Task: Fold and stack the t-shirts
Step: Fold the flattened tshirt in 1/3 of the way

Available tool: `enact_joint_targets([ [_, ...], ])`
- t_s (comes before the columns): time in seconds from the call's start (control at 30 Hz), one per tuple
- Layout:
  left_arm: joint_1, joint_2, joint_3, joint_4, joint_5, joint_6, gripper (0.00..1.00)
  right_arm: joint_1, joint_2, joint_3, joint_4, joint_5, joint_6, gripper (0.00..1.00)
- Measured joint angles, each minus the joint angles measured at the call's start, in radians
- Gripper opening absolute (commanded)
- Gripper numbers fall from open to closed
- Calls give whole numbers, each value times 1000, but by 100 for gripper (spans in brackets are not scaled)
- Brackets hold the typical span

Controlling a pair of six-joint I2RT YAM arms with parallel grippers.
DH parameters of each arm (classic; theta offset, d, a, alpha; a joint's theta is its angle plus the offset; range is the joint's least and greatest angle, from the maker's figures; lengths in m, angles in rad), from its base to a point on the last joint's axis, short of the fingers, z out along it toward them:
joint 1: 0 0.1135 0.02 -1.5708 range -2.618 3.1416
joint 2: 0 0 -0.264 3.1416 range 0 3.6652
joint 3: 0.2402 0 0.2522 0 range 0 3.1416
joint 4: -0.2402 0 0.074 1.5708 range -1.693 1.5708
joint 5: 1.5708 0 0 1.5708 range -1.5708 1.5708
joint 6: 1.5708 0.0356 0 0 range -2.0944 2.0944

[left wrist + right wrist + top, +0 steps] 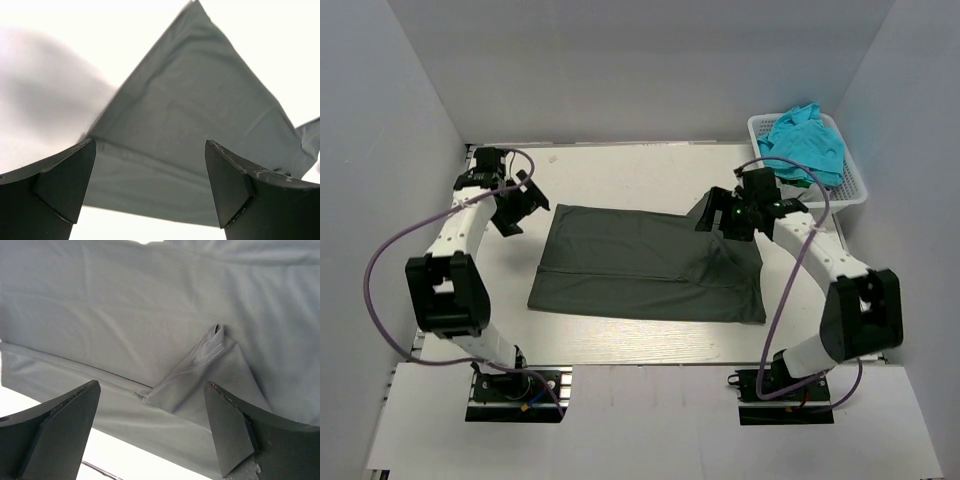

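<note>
Mid-table (pixel 620 170): grey shirt (pixel 645 265), spread flat as a wide rectangle, long side running left to right; one straight crease along its length, closer to the near edge; right end slightly rumpled. At the far right corner: white basket (pixel 857 188), blue shirts (pixel 807 143) bunched inside, well apart from the grey shirt.

Left gripper (pixel 523 207): just beside the grey shirt's far left corner, over bare table; spread wide, nothing held. Seen from its wrist: both fingers (pixel 65 185) dark and well apart, the shirt's corner pointing away between them, smooth cloth filling the gap, white table on either side.

Right gripper (pixel 725 215): above the grey shirt's far right corner, near the basket but apart from it; likewise spread wide, nothing clamped. Seen from its wrist: cloth across nearly the whole view; a sleeve (pixel 200 375) folded over onto the body between the two fingers (pixel 230 435), hem stitching visible; a long fold line running left from the sleeve; a strip of bare table at lower left. Contact between fingertips and cloth: cannot tell.
</note>
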Motion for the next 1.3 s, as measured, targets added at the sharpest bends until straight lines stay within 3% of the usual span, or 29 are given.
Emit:
enact_joint_targets([
  [0.4,1,160,56,-31,14,16,100,13,163,-46,27,-140,3,90],
  [0.63,1,171,63,-30,18,16,100,24,387,85,65,-170,-1,90],
  [0.83,1,171,87,-31,15,23,100,24,429,167,58,-167,-13,90],
  [1.0,-5,212,140,-14,7,26,100,23,414,231,47,-134,-34,90],
  [1.27,-16,430,308,35,5,46,100,13,416,422,-27,59,-44,90],
  [1.3,-19,455,320,44,6,53,96,8,429,458,-31,86,-39,90],
])
